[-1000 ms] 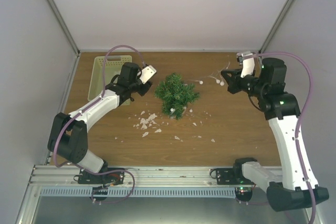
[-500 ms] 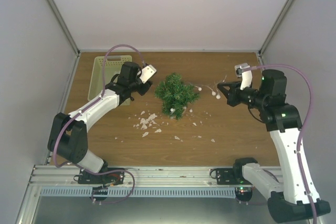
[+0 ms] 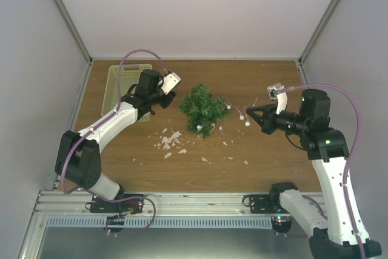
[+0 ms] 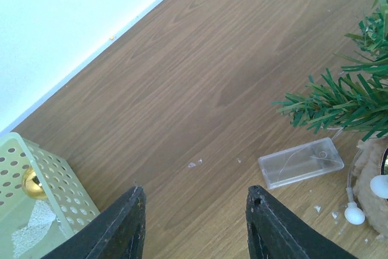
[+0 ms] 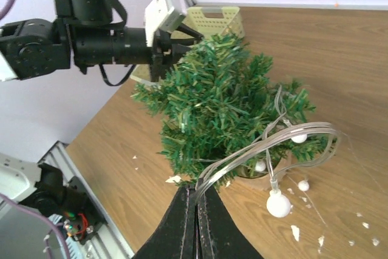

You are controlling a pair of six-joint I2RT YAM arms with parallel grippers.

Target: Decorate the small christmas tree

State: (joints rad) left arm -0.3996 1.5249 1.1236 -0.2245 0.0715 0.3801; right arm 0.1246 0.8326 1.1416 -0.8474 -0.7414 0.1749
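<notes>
The small christmas tree (image 3: 203, 108) stands mid-table, bushy green, on a brownish pot (image 5: 267, 171); it also fills the right wrist view (image 5: 218, 104). My right gripper (image 3: 253, 115) (image 5: 196, 191) is shut on a clear light string with white bulbs (image 5: 277, 203), which loops against the tree's right side (image 3: 241, 112). My left gripper (image 3: 165, 96) (image 4: 194, 201) is open and empty, hovering between the basket and the tree's left side. A clear battery box (image 4: 301, 162) lies by the tree base.
A pale yellow-green basket (image 3: 125, 86) stands at the back left, with a gold ball (image 4: 33, 183) in it. White flakes (image 3: 170, 141) lie scattered in front of the tree. Walls close in the table on three sides.
My right gripper has moved back and slightly left, carrying the light string closer to the tree's right side. My left arm has barely moved.
</notes>
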